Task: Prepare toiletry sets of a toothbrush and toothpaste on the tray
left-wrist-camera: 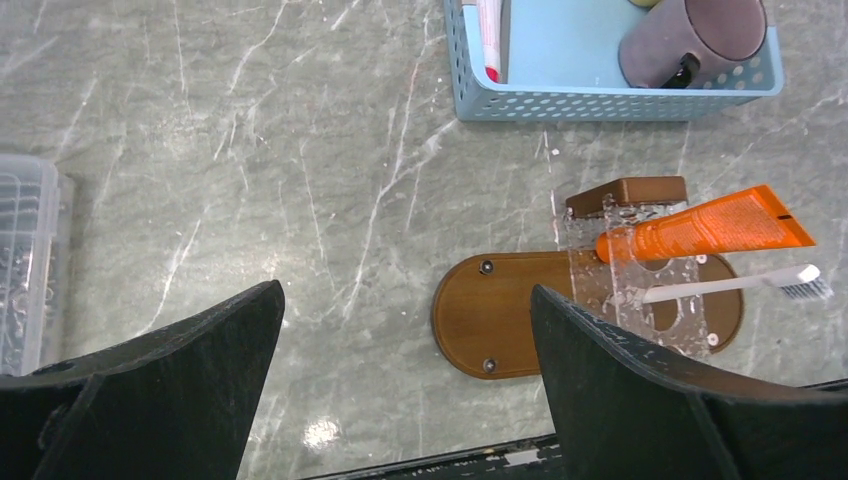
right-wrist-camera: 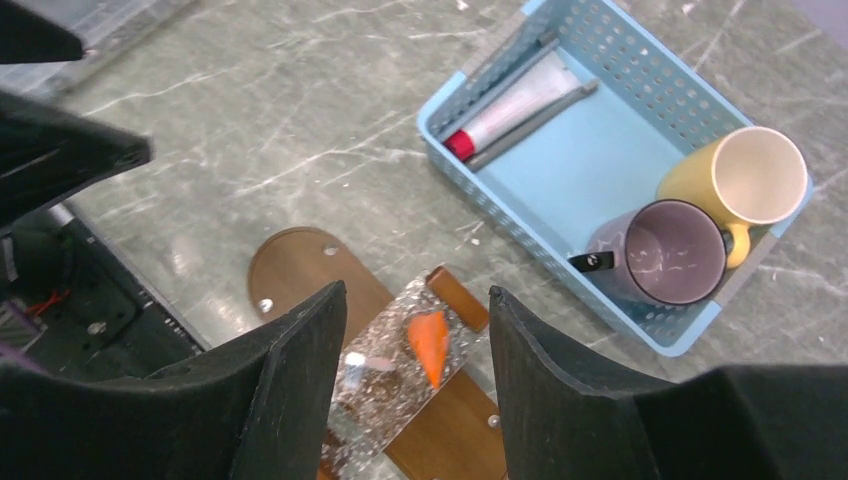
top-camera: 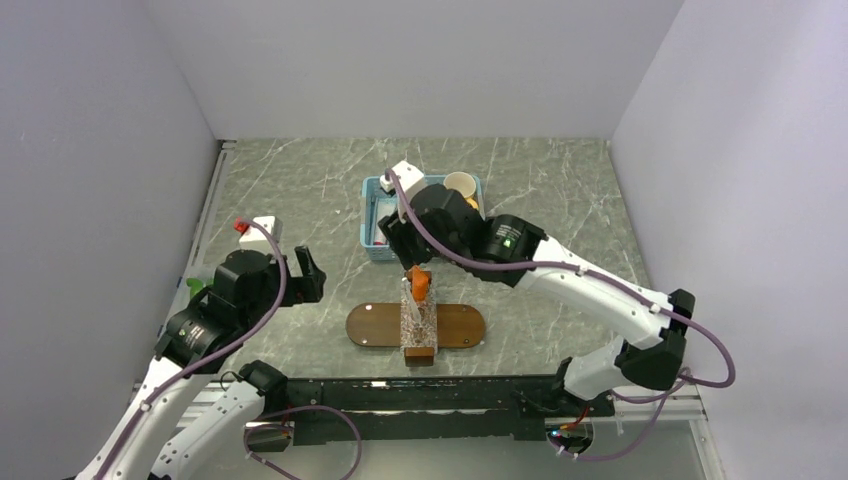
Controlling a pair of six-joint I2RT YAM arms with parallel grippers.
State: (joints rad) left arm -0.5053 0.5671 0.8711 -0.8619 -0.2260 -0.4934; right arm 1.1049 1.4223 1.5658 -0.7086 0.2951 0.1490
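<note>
The dark-brown oval tray lies near the table's front edge, with a clear perforated holder on a wooden block standing across its middle. The orange toothpaste stands in the holder, also shown in the left wrist view and the right wrist view. A white toothbrush stands in the holder beside it. My right gripper is open, empty, high above the holder. My left gripper is open, empty, left of the tray. Another toothpaste tube and a grey toothbrush lie in the basket.
A light-blue mesh basket stands behind the tray, holding a yellow mug and a grey mug. A clear plastic container sits at the far left. Grey walls close in the table on three sides.
</note>
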